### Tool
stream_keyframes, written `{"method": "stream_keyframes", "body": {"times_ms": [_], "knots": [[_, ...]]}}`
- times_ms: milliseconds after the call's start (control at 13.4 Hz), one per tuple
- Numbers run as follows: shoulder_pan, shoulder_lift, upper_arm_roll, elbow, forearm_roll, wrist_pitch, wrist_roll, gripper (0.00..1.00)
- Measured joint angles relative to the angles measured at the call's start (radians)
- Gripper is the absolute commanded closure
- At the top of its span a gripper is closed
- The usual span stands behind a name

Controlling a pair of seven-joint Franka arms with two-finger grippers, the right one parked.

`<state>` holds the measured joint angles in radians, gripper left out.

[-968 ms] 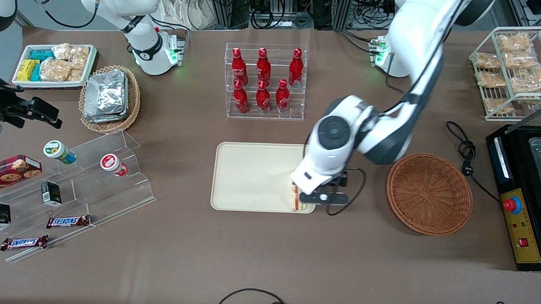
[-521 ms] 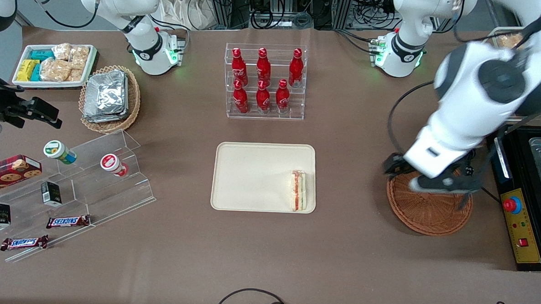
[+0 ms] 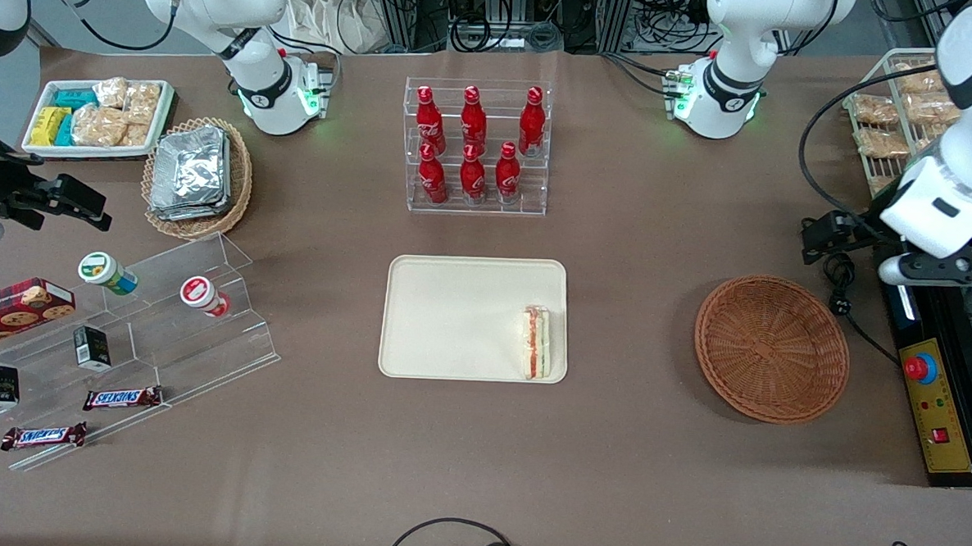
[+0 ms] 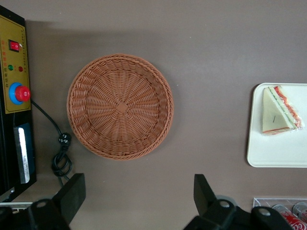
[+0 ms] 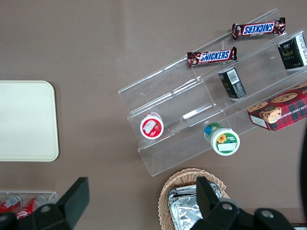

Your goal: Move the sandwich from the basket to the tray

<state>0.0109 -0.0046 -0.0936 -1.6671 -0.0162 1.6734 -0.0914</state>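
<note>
The claw was released, its two fingers spread wide with nothing between them, and it hung high above the bench at the working arm's end, close to a black control box with a red stop button. Directly under it lay bare bench surface and, just beside that, the reddish-brown wicker basket, which held nothing. Well apart from the claw, toward the middle of the bench, the sandwich rested on the cream tray, close to the tray edge nearest the basket and near the tray corner closer to the front camera. The sandwich appeared to be a clear-wrapped triangular wedge of white bread with red and green filling; it was judged light, soft and easily crushed, with a film surface likely to slip. If it had to be handled again, a grip across the two flat bread faces near the thick filling edge, closed gently, was judged safest. With the sandwich on the tray, the task looked complete.
</note>
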Motion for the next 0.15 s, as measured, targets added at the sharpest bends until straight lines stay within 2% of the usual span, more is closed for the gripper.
{"method": "stream_keyframes", "body": {"times_ms": [149], "knots": [[0.002,-0.002,0.003,-0.001,0.000,-0.007,0.005,0.00]]}}
